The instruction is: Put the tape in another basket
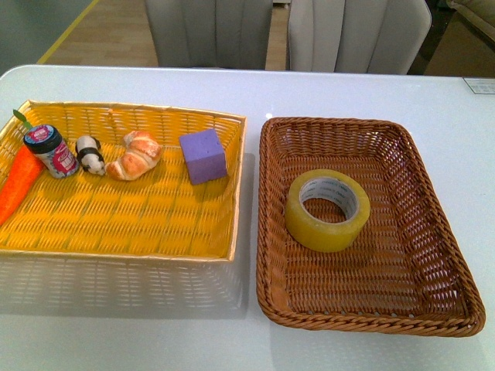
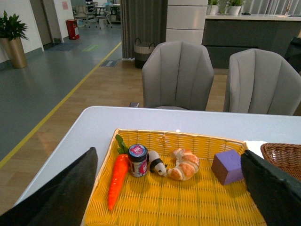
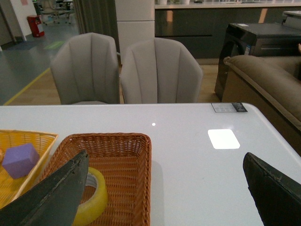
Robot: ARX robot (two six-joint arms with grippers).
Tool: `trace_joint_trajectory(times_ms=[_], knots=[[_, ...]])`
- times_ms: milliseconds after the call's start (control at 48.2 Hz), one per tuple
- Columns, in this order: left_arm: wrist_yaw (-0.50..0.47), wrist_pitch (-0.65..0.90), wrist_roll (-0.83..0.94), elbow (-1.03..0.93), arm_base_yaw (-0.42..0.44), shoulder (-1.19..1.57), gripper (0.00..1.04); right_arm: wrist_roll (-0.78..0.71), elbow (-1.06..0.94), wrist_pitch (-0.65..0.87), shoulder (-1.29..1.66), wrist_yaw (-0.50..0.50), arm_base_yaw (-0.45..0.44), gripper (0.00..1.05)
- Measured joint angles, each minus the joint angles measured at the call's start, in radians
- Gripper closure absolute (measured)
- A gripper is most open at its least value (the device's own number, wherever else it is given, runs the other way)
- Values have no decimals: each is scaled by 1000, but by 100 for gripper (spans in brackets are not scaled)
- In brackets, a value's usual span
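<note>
The tape (image 1: 327,210), a thick yellow roll with a white core, lies flat in the middle of the brown wicker basket (image 1: 363,322) on the right of the table. Neither arm shows in the front view. In the right wrist view my right gripper (image 3: 162,197) is open, held above the table beside the basket (image 3: 127,165). The tape (image 3: 96,202) shows partly behind one finger (image 3: 51,197). My left gripper (image 2: 167,193) is open above the yellow tray (image 2: 188,207), holding nothing. A corner of the basket (image 2: 284,157) shows at that view's edge.
The yellow woven tray (image 1: 116,224) on the left holds a purple cube (image 1: 203,155), a croissant (image 1: 136,155), a panda figure (image 1: 91,154), a small jar (image 1: 51,151) and a carrot (image 1: 17,184). Two grey chairs (image 1: 360,35) stand behind the white table.
</note>
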Motion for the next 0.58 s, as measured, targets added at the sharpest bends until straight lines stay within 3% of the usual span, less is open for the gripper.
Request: trace_joint_trajectory(times_ms=[21,581], knots=[[0,0,1,0,0,0,7,0,0,0,0,0,0,9],[0,0,2,0,0,0,9,0,0,0,0,0,0,9]])
